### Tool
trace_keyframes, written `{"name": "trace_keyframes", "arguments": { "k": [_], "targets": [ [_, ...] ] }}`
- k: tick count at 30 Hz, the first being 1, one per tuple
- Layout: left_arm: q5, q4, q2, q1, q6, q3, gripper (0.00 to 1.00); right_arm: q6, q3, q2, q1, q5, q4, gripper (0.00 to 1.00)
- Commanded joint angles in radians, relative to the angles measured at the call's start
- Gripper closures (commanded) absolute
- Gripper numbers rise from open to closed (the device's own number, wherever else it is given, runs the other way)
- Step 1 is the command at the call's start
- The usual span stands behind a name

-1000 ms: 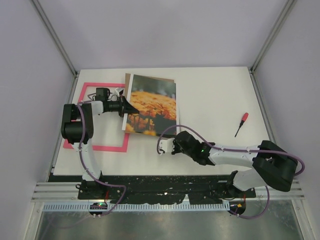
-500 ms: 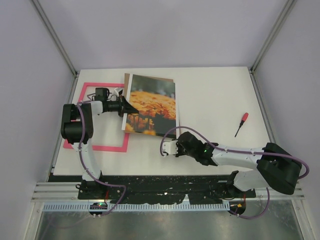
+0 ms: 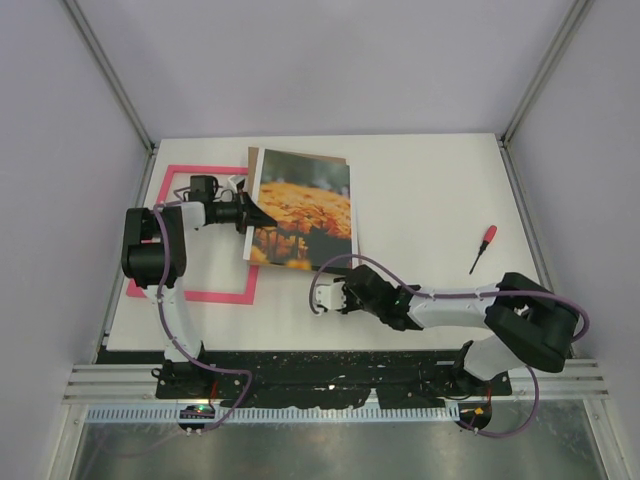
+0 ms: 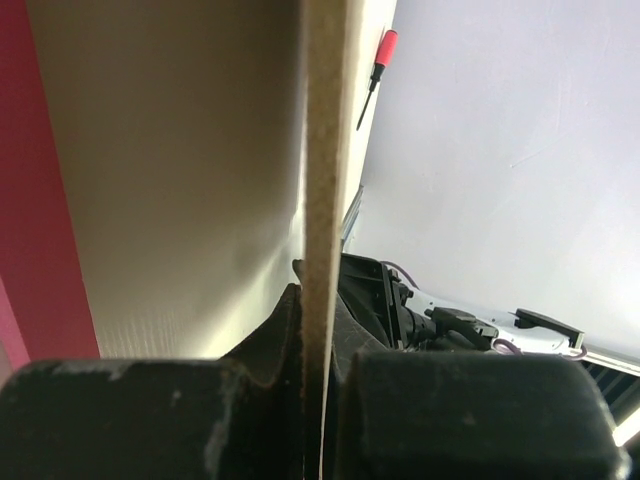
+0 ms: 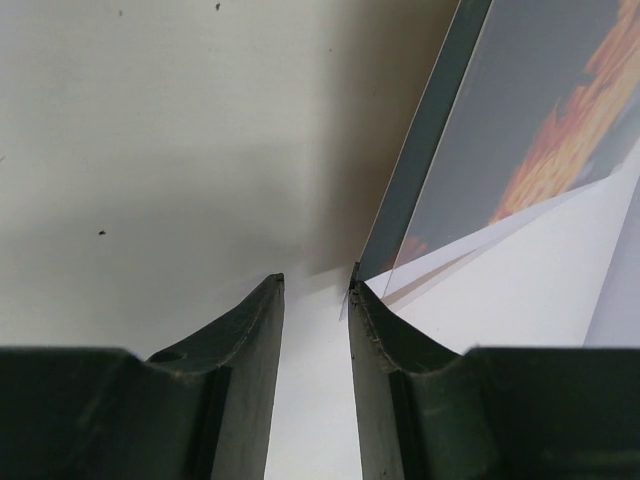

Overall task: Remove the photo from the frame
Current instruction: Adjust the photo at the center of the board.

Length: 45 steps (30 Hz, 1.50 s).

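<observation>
I am clamping my left tool (image 3: 247, 214) tight on the left edge of the brown backing board (image 4: 322, 150), which is showing edge-on between the pads in the left wrist view. The photo (image 3: 305, 205) is lying on top of that board, out of the frame (image 3: 200, 170), and the board is peeking out at the photo's far left corner. The frame is lying flat at the left of the worktop (image 3: 430, 190), close to the left rim. Its right side is running under or just beside the photo's left edge; I cannot tell which. My left arm is reaching across the frame's opening. I am holding my right tool (image 5: 315, 290) low over the worktop with its jaws apart and nothing between them. One fingertip is sitting just beside the photo's near corner, which is casting a shadow on the worktop beneath it. Right of the photo, bare worktop is stretching out to a red-handled screwdriver (image 3: 483, 248) lying well apart near the right rim.
</observation>
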Motion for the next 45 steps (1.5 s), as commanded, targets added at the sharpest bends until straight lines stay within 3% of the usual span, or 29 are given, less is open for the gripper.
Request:
{"name": "trace_keyframes", "arguments": {
  "k": [1,9,16,36,45],
  "targets": [
    [0.061,0.036,-0.066,0.016,-0.017,0.008,0.93,-0.018,0.047,0.031,0.014,0.064,0.144,0.63],
    [0.064,0.04,-0.071,0.014,-0.02,0.008,0.94,-0.027,0.061,0.105,0.016,0.107,0.218,0.67],
    [0.068,0.043,-0.068,0.014,-0.024,0.008,0.93,-0.038,0.059,0.126,0.016,0.131,0.238,0.92],
    [0.071,0.045,-0.071,0.017,-0.034,0.01,0.84,-0.039,0.01,-0.067,0.014,0.022,0.044,0.92],
    [0.074,0.045,-0.076,0.02,-0.035,0.01,0.84,-0.033,-0.012,-0.11,0.013,0.006,0.0,0.92]
  ]
}}
